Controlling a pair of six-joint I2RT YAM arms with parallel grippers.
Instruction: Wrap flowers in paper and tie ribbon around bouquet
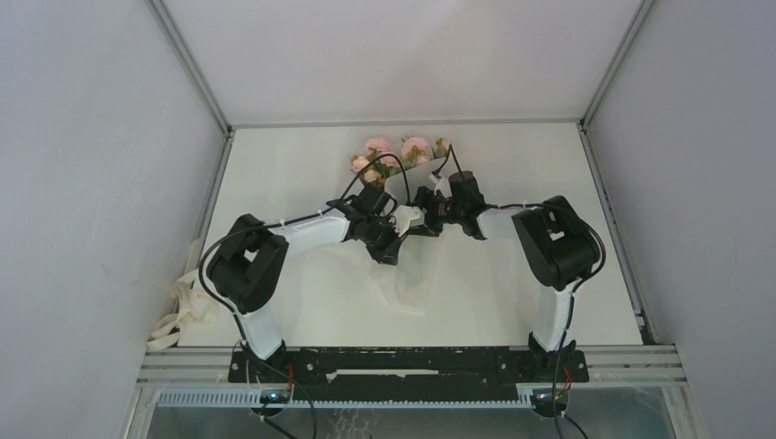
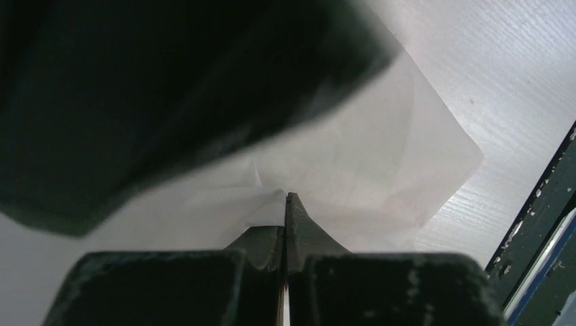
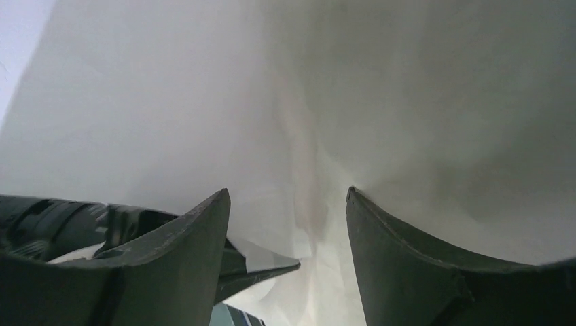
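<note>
- Where the two arms meet above the white table (image 1: pixel 302 165), the large translucent white paper sheet (image 1: pixel 409 279) lies stretched from far to near under them.
- The pale-pink artificial roses with green leaves (image 1: pixel 395 154) stick out just past the sheet's far end.
- The left pincer (image 2: pixel 288 201) is pressed together, pinching a raised fold of the sheet.
- The right pincer (image 3: pixel 289 197) is spread wide, with the sheet close ahead of its fingers.
- The cream-beige fabric ribbon (image 1: pixel 183 306) lies bunched well to the left of the sheet, at the table's edge.
</note>
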